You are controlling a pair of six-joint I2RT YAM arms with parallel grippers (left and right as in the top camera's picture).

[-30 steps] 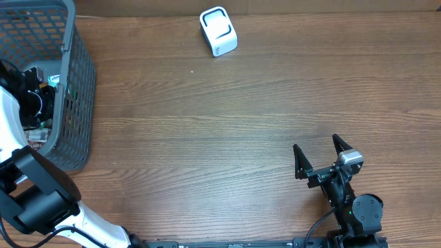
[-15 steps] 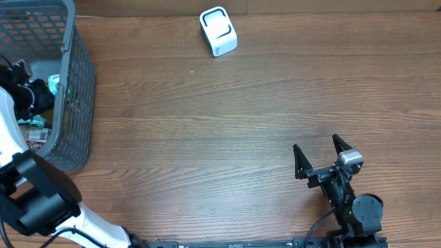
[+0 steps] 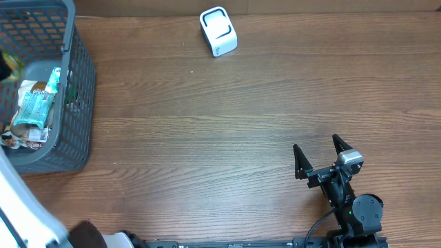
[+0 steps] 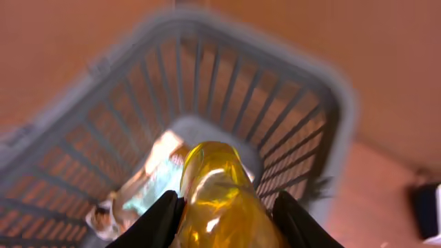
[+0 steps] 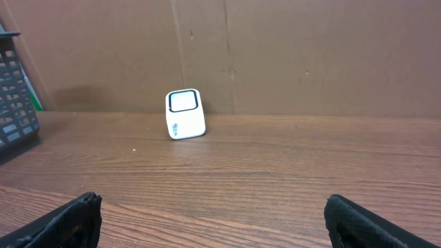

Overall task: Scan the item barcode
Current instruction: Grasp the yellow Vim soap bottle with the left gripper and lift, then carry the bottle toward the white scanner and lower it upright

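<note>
Left gripper (image 4: 224, 217) clamped on amber item (image 4: 215, 180) over basket (image 4: 335, 103); scanner (image 3: 218, 31) lies roughly 3 o'clock from it overhead; right gripper (image 3: 318, 157) open.

Mock shop checkout: grey basket (image 3: 79, 103), barcode scanner (image 3: 218, 31), wooden table (image 3: 207, 138), cardboard backdrop (image 5: 310, 55).

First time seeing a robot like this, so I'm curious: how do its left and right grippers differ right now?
The left gripper is closed on a shiny yellow item; the right gripper is wide open and empty. The left gripper hangs above the grey basket, looking down into it; the right gripper sits low over the table, facing the white scanner. Both have two fingers.
</note>
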